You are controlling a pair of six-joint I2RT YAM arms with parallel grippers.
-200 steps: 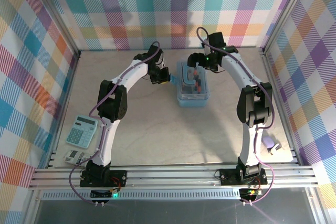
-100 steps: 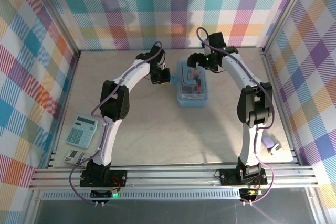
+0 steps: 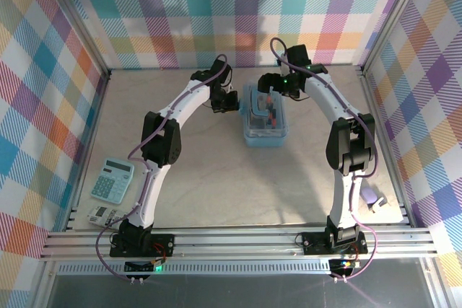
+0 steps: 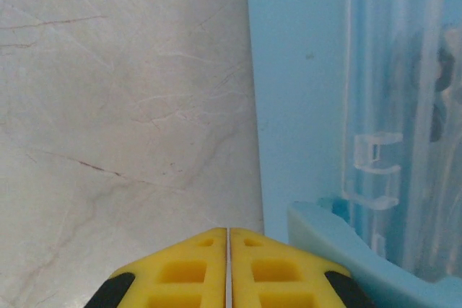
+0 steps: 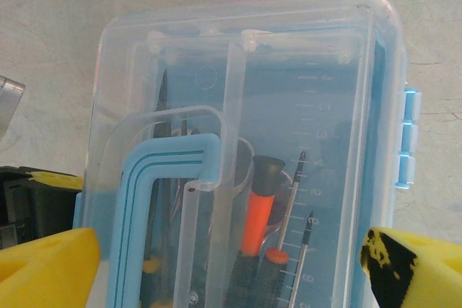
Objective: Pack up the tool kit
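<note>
Since a second ago the left arm has swung its wrist right, bringing the left gripper up beside the case; the right arm has not moved.

From above, the case lies lid-up on the table, mid-field toward the far wall, well apart from the calculator. Both arms reach forward and bend inward, the left from the case's left flank, the right gripper hanging over its far end.

On the left wrist, the left gripper has its yellow pads pressed together with nothing between them, pointing along the case wall, just beside a blue latch.

On the right wrist, the right gripper is spread wide, one finger on either side of the case, apparently clear of it. Through the lid show the handle and a screwdriver, with more latches on the far side.

My judgement is that the case is light, stiff, thin-walled and slick, with loose tools inside. Gripping across its width or by the handle suits best, and pushing should be done low on the wall.
</note>
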